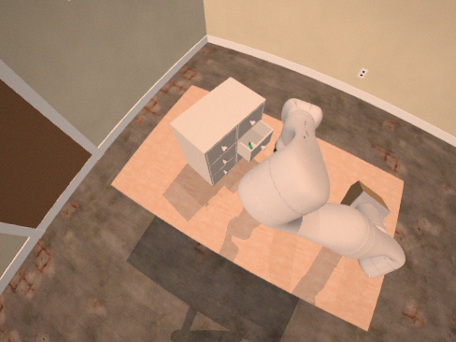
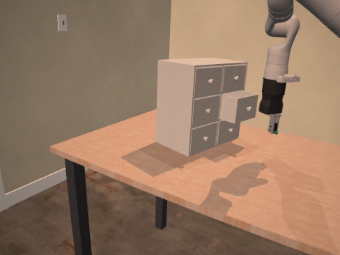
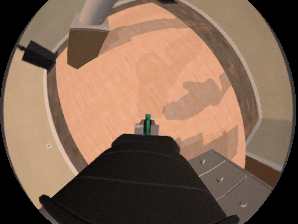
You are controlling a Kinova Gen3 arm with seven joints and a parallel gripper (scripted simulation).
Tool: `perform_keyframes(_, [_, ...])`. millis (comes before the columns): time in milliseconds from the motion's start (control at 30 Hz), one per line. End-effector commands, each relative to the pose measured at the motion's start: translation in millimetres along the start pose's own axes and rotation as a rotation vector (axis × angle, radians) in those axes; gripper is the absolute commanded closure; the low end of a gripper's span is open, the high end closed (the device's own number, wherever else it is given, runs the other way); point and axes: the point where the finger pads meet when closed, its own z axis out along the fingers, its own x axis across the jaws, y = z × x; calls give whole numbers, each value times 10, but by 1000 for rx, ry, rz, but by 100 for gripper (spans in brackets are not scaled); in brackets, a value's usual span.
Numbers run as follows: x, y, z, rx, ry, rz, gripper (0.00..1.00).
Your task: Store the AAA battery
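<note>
The small white chest (image 1: 215, 112) (image 2: 174, 104) (image 3: 225, 180) has grey drawer fronts in two columns of three. The middle drawer of the right column (image 1: 260, 144) (image 2: 246, 108) stands pulled out; the other drawers look pushed in. A green battery (image 1: 250, 146) lies inside it. My gripper (image 2: 274, 131) (image 3: 147, 124) is shut on a second green battery (image 2: 276, 132) (image 3: 148, 120). It hangs above the table, to the right of the open drawer in the exterior view and below the drawer's height. In the top view the arm hides my fingers.
The wooden table (image 1: 154, 173) (image 2: 115, 136) (image 3: 115, 100) carries the chest at one end. A brown and grey block (image 1: 357, 192) (image 3: 86, 47) stands by the arm's base at the other end. The arm (image 1: 290, 178) (image 2: 279, 52) reaches over the middle.
</note>
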Motion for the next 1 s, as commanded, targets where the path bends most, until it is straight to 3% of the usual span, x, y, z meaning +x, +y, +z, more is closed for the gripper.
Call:
perform_keyframes(0, [-69, 55, -5, -3, 2, -27, 76])
perform_keyframes(967, [-326, 284, -5, -3, 2, -305, 76])
